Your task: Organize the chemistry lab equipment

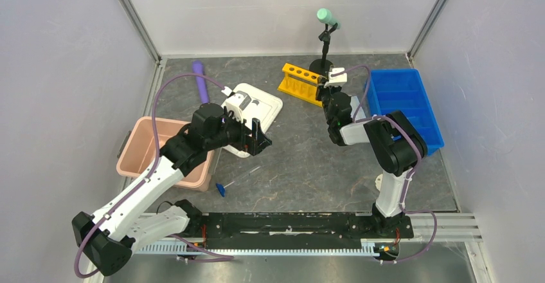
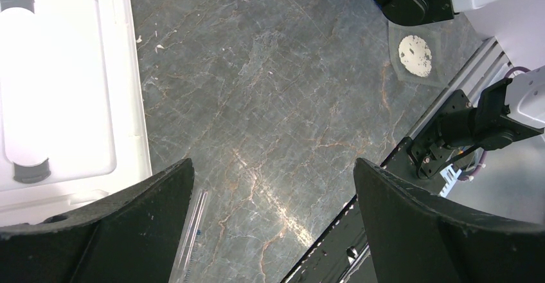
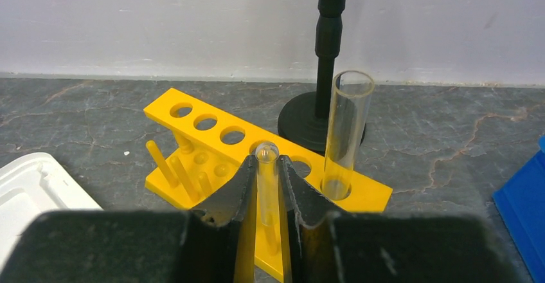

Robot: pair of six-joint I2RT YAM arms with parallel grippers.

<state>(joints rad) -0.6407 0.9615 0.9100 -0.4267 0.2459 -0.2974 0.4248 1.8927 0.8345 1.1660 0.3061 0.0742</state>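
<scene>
Thin clear tube (image 3: 267, 186) was clamped between the fingers of the right gripper (image 3: 267, 167), close to the yellow rack (image 3: 369, 196) near the table's far edge. Second clear tube (image 3: 347, 128) stood upright in the rack's end hole. Left gripper (image 2: 273, 167): jaws wide apart, empty, above mid-table beside the white tray (image 2: 138, 103). Another tube (image 2: 193, 222) lay flat beneath its left finger.

left arm (image 1: 138, 196) and right arm (image 1: 391, 196): white links, black joints, lilac cables (image 1: 156, 125) (looped loosely); pincer fingers (image 2: 96, 231) matte black.
</scene>
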